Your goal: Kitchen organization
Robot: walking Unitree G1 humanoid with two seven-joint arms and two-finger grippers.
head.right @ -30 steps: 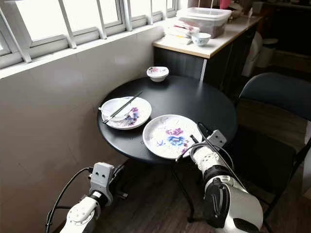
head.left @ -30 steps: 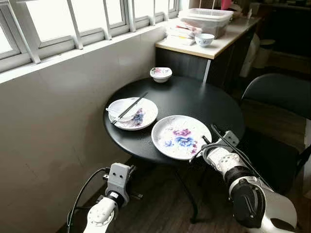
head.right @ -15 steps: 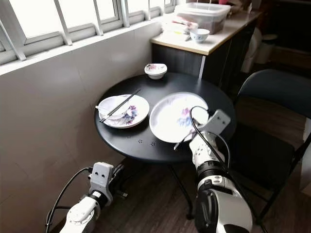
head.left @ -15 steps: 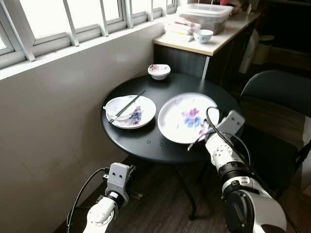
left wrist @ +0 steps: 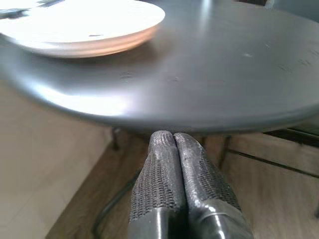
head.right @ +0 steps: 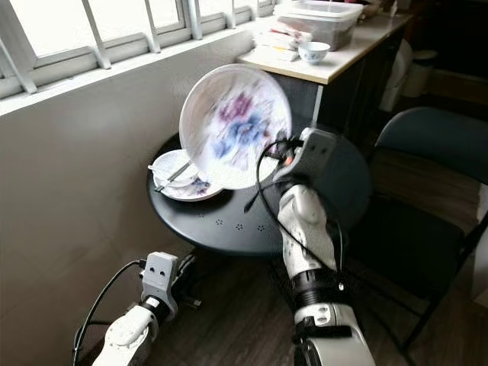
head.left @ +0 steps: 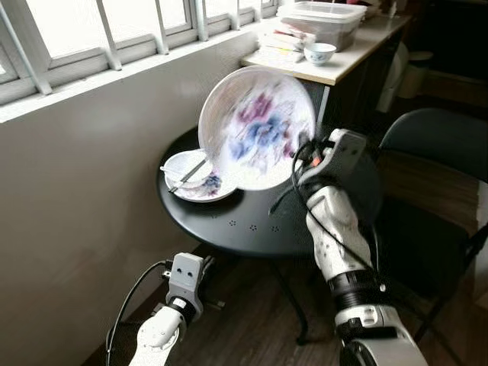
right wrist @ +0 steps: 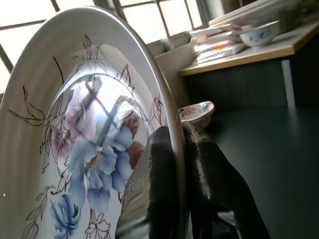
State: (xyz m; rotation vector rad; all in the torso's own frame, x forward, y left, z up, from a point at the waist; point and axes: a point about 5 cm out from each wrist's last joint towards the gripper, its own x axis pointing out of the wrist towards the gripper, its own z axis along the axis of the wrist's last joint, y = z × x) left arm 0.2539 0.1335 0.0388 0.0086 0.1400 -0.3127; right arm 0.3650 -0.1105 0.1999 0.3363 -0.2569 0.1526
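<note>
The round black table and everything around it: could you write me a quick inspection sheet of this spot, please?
Surface: round black table, by the wall under the window.
Job's things: large floral plate, lifted off the table and tilted almost upright.
Clutter: second plate carrying a small bowl and chopsticks; small floral bowl at the table's far side.
Grippers: right end effector pinches the large plate's rim; left end effector shut, held low beside the table edge.
Cables: black cable looping from the left wrist.
Surroundings: counter with a plastic tub and a bowl; dark chair.
</note>
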